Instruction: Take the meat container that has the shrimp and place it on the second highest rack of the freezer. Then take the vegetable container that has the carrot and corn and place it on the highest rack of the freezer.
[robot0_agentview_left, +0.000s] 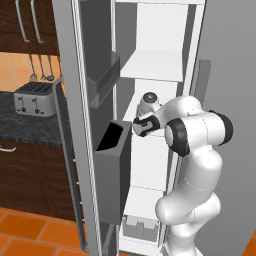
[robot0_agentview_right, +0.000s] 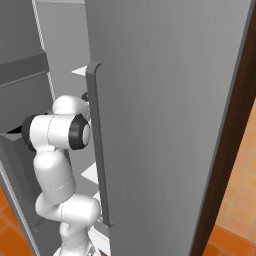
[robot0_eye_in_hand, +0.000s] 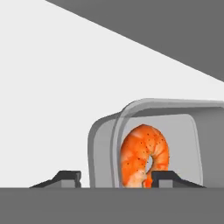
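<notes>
In the hand view the meat container (robot0_eye_in_hand: 103, 153), a clear grey tray, lies on a white rack (robot0_eye_in_hand: 52, 87) of the freezer (robot0_agentview_left: 155, 30). The curled orange shrimp (robot0_eye_in_hand: 144, 155) lies inside it. My gripper (robot0_eye_in_hand: 118, 178) is open. Its left fingertip (robot0_eye_in_hand: 68, 177) stands clear of the tray's left wall, and its right fingertip (robot0_eye_in_hand: 168, 177) sits in front of the tray's inside. The tray's near rim lies between the two tips. In the left base view my arm (robot0_agentview_left: 192, 132) reaches into the freezer below a higher white shelf (robot0_agentview_left: 152, 67).
The open left door carries dark grey bins (robot0_agentview_left: 112, 150) close to my wrist. The grey right door (robot0_agentview_right: 165, 100) with its long bar handle (robot0_agentview_right: 97, 150) stands right beside the arm. A toaster (robot0_agentview_left: 34, 98) sits on the dark counter to the left. Small boxes (robot0_agentview_left: 140, 227) sit low in the freezer.
</notes>
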